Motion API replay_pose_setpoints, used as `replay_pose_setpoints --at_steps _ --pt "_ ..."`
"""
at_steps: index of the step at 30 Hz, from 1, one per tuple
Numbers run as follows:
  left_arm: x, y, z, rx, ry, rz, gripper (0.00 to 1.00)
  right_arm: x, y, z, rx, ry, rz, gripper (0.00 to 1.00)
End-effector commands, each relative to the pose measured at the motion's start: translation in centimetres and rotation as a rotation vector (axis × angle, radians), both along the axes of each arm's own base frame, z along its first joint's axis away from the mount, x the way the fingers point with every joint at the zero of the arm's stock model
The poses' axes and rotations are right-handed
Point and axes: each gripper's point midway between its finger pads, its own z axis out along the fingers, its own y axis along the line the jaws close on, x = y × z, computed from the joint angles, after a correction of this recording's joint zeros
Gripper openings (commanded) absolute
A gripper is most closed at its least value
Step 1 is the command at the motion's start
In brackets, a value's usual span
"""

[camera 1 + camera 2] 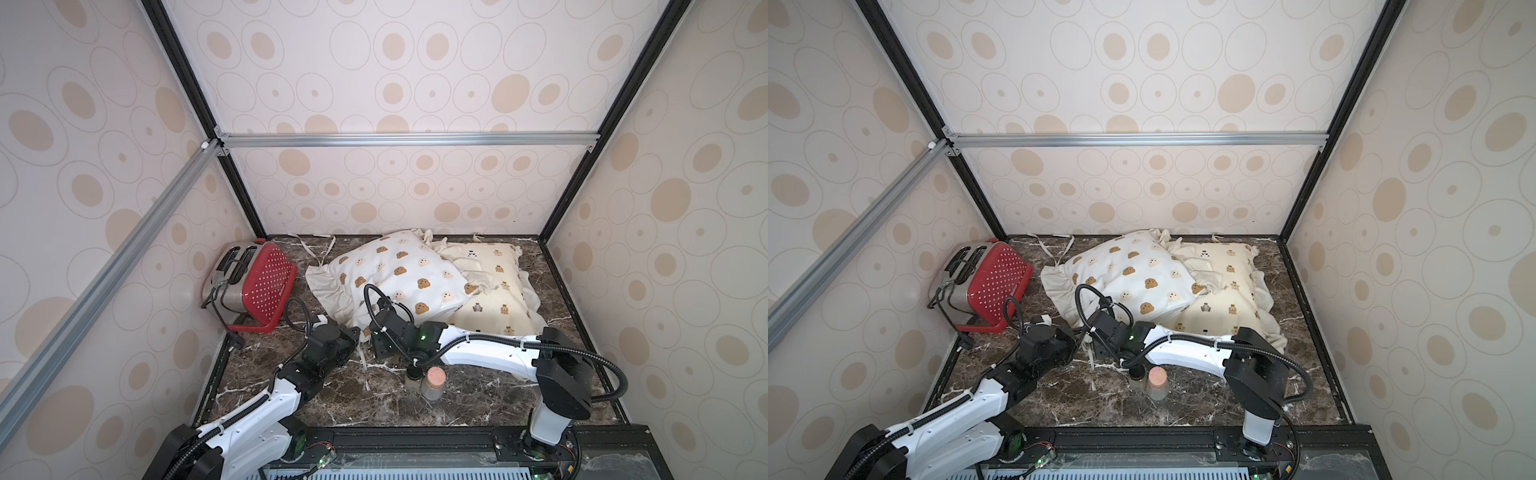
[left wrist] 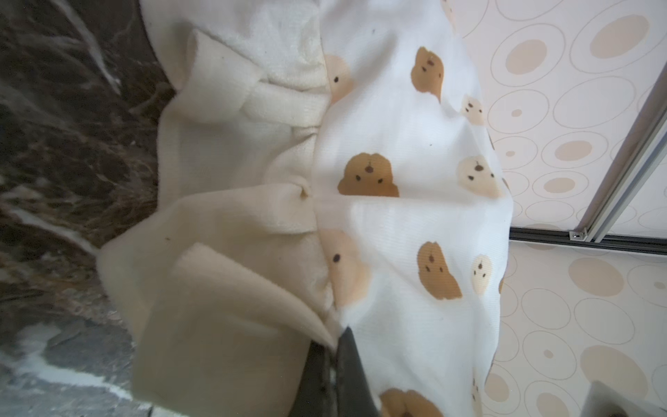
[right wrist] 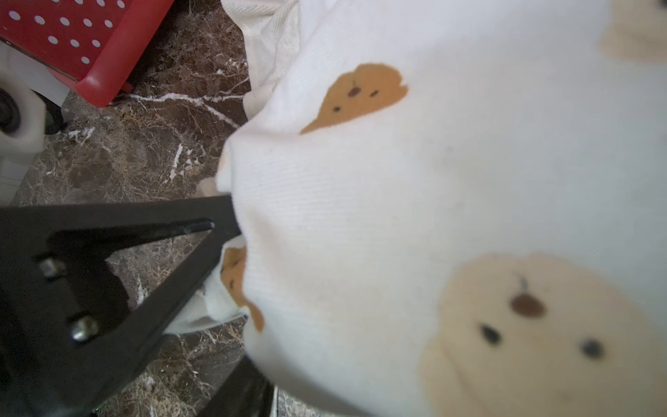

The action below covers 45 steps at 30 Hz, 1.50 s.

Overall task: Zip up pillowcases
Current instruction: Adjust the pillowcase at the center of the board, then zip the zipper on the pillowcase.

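toaster: sitting far left on the table
bear-face pillowcase: lying right of the toaster, overlapping the panda pillowcase
panda pillowcase: lying rightmost
jars: standing before both pillowcases

No legible text, number, brand or sign appears in any view.

- Toaster: the red side carries a white dot pattern only. A faint mark near its lower edge may be a badge, but it is too small to read.
- White pillowcase: printed bear faces, no lettering.
- Cream-yellow pillowcase: small animal figures, no lettering.
- Cork-topped jar: no readable label.
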Motion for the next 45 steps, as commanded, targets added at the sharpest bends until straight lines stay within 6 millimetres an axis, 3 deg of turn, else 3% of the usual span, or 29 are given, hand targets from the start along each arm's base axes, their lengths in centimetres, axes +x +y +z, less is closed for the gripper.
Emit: replay_pose_setpoints --at_steps 1,8,15,23,45 --pt "0.5 0.2 2.3 0.026 -0.055 0.002 0.02 -1.2 -0.9 0.7 0.035 0.04 -0.003 0.53" --pt "0.0 0.1 4.6 0.106 -0.095 -0.062 0.0 -3.0 -1.6 0.7 0.033 0.098 0.029 0.51" --pt "0.0 -0.9 5.9 0.143 -0.111 -0.142 0.0 -4.2 0.4 1.4 0.08 0.069 0.127 0.47" --pt "0.1 -1.1 6.9 0.168 -0.124 -0.166 0.0 -3.6 2.0 1.9 0.143 -0.012 0.189 0.41" --pt "0.2 -1.5 7.0 0.154 -0.129 -0.177 0.0 -1.2 2.5 3.3 0.233 -0.135 0.136 0.31"
